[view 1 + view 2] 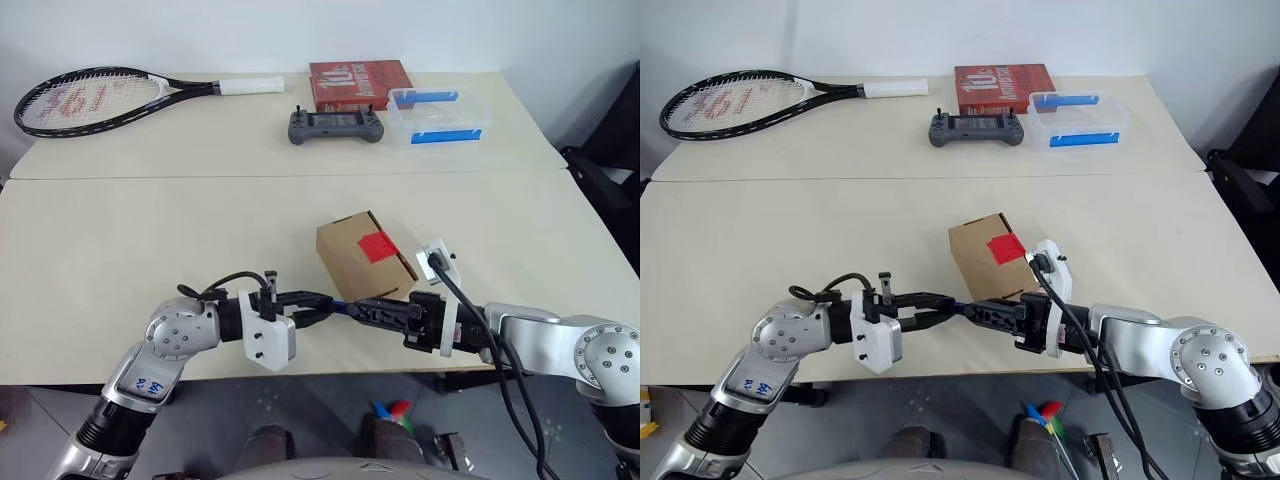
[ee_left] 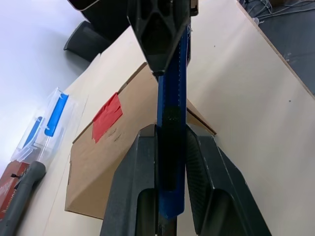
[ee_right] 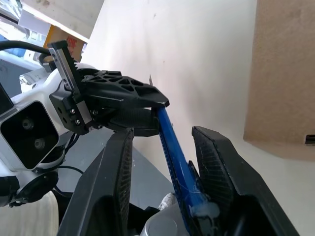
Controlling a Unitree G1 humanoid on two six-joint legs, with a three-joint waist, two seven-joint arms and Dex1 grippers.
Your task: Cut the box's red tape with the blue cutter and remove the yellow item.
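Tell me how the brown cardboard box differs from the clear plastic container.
The box is opaque brown cardboard; the clear container is see-through with blue clips. The box sits on the near table, beside the grippers, while the container sits on the far table beside the red printed box. The box carries a patch of red tape on top; the container has none. Both are rectangular and rest flat on the tabletops.

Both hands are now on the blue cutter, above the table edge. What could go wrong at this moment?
1. The left hand is shut on the blue cutter, but the right hand still shows a gap beside it. If the left lets go too early, the cutter may fall past the table edge.
2. The hands meet right beside the box; a sideways pull could push it and shift the red tape.
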